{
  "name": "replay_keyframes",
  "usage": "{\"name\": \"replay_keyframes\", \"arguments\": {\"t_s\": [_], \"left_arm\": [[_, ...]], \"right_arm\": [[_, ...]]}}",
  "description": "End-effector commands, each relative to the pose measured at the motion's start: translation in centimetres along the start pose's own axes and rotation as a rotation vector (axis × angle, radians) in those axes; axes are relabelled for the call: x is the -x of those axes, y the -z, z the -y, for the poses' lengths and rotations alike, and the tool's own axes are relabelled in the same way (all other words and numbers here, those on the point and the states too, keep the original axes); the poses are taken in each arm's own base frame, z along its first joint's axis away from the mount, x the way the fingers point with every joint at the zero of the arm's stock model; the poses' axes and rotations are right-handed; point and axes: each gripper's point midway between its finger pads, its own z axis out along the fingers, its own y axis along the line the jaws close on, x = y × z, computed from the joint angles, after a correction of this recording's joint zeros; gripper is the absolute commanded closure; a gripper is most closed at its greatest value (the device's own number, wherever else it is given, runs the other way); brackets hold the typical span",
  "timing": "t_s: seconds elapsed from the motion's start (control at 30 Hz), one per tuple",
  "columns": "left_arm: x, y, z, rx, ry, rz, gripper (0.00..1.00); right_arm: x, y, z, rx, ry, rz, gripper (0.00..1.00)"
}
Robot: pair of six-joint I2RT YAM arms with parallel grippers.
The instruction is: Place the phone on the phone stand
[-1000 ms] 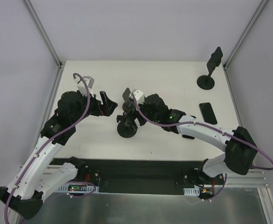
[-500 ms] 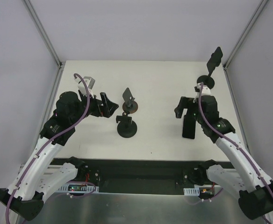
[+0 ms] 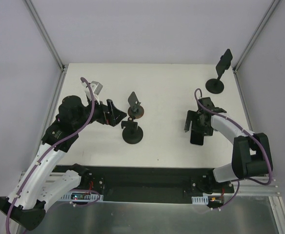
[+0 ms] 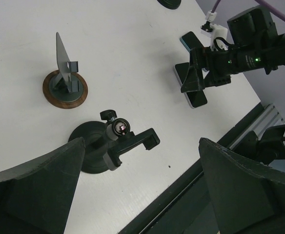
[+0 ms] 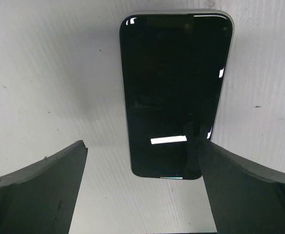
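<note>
A dark phone (image 5: 174, 92) with a pale rim lies flat, screen up, on the white table (image 3: 172, 97) at the right (image 3: 197, 138). My right gripper (image 5: 142, 192) hovers open just over its near end, one finger on each side, not touching it (image 3: 198, 124). A black clamp phone stand (image 4: 120, 141) with a round base stands mid-table (image 3: 132, 134). My left gripper (image 4: 137, 195) is open and empty above and left of this stand (image 3: 114, 113). The left wrist view also shows the phone (image 4: 193, 97) under the right gripper (image 4: 201, 73).
A plate stand on a brown round base (image 3: 135, 108) is just behind the clamp stand. A tall black stand (image 3: 215, 84) rises at the far right corner. The corner of another dark phone (image 4: 185, 40) shows behind the right gripper. The table's dark front rail (image 3: 142, 178) runs along the near edge.
My right arm swung from the clamp stand at centre to the right and came down over the phone with its jaws still wide open. My left gripper edged slightly toward the stands.
</note>
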Motion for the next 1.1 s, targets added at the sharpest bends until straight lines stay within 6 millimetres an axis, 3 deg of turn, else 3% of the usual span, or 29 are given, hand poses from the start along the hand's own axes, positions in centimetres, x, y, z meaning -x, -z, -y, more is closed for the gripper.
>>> {"name": "replay_keyframes", "arguments": {"t_s": [0.0, 0.23, 0.5, 0.7, 0.87, 1.07], "left_arm": [[0.6, 0.3, 0.9, -0.059, -0.032, 0.020, 0.01], [0.3, 0.0, 1.1, -0.075, -0.021, 0.000, 0.01], [0.1, -0.3, 1.3, -0.089, -0.002, -0.017, 0.01], [0.1, -0.3, 1.6, -0.100, 0.008, -0.022, 0.01], [0.2, -0.2, 1.9, -0.113, 0.016, -0.024, 0.01], [0.2, -0.3, 1.9, -0.113, 0.020, -0.027, 0.01]], "right_arm": [[1.2, -0.3, 0.4, -0.041, -0.020, 0.004, 0.04], [0.2, -1.6, 1.2, -0.073, 0.023, -0.033, 0.04], [1.1, -1.2, 2.0, -0.108, 0.026, -0.014, 0.04], [0.8, -2.1, 1.8, -0.096, 0.021, -0.061, 0.03], [1.4, -0.8, 1.0, -0.037, 0.069, -0.015, 0.04], [2.6, 0.8, 1.4, -0.027, 0.059, 0.056, 0.04]]}}
